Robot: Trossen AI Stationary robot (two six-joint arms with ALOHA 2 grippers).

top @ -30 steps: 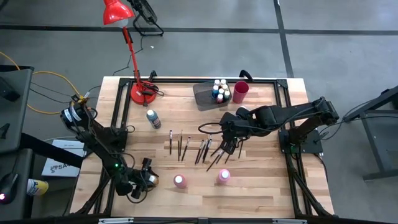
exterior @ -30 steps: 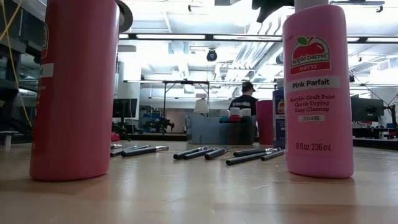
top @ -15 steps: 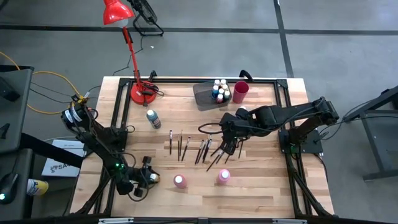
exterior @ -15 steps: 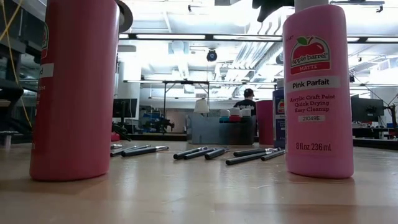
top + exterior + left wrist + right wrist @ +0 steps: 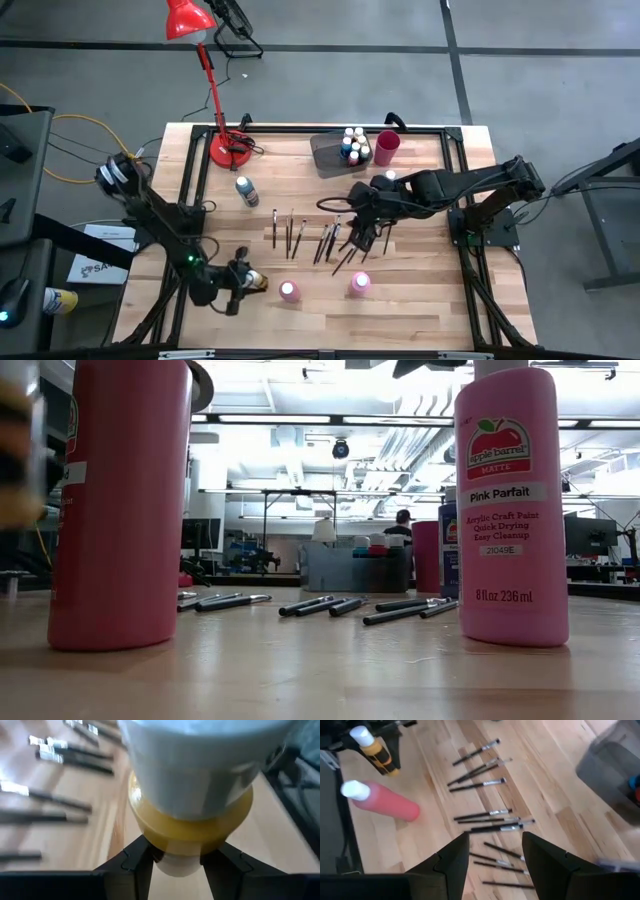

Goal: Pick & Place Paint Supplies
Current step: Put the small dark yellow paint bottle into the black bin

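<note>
Yellow bottle (image 5: pixel 192 795) in L gripper (image 5: pixel 243 281), nr front edge

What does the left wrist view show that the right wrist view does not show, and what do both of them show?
Only the left wrist view shows the left tool up close, its fingers closed on a yellow paint bottle with a white cap.

Only the right wrist view shows the right tool, open above the paintbrushes, plus a pink paint bottle and a corner of the grey bin.

Both show the paintbrushes lying on the wooden table, and the yellow bottle, which appears far off in the right wrist view.
</note>
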